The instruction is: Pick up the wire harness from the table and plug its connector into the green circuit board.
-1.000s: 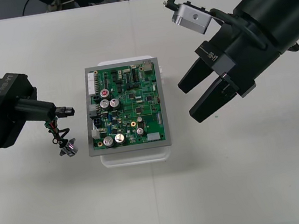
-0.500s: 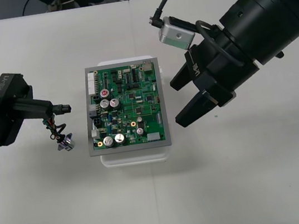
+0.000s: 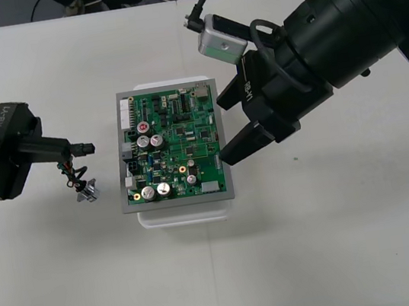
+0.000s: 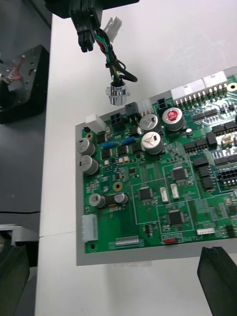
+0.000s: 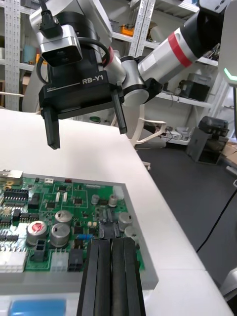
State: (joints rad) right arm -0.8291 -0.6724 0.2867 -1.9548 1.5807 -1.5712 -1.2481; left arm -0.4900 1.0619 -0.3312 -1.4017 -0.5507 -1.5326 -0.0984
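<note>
I judged the harness (image 3: 77, 176) light and floppy; my left claw (image 3: 71, 150) clenched it behind the stiff plug (image 3: 87, 149), my right claw (image 3: 224, 128) spread.

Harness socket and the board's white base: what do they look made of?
Socket, hanging on the harness from the left end effector: likely bare metal, shiny silver with bright glints on its flange. Base: probably white plastic, smooth and matte; can't confirm from the look alone.

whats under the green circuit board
A white base: its rim shows past the near and far edges of the green circuit board. The rest of the base is covered by the board.
</note>
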